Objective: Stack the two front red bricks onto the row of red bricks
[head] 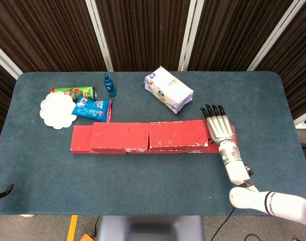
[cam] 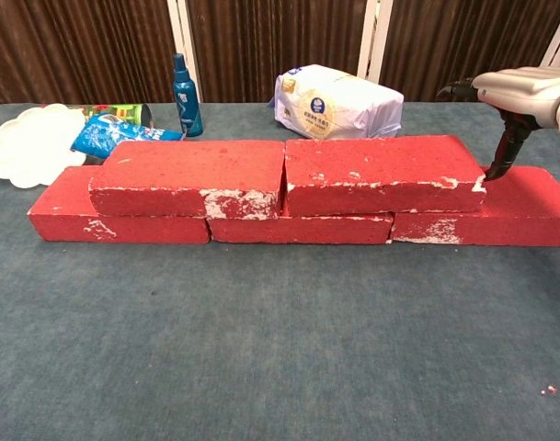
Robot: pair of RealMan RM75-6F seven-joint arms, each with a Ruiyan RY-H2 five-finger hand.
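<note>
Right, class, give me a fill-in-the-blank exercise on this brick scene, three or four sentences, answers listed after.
1. The number of red bricks lying on top of the bottom row is ____.
2. The right hand is over the ____ end of the row.
3. The white plate lies at the table's ____ side.
4. The small bottle behind the bricks is ____ in colour.

Missing words: two; right; left; blue

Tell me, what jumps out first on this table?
The low wall of red bricks across the middle of the blue table: two bricks already lie on top of a bottom row. At its right end the robot's right hand hovers, fingers spread. Behind the wall lies a white packet.
</note>
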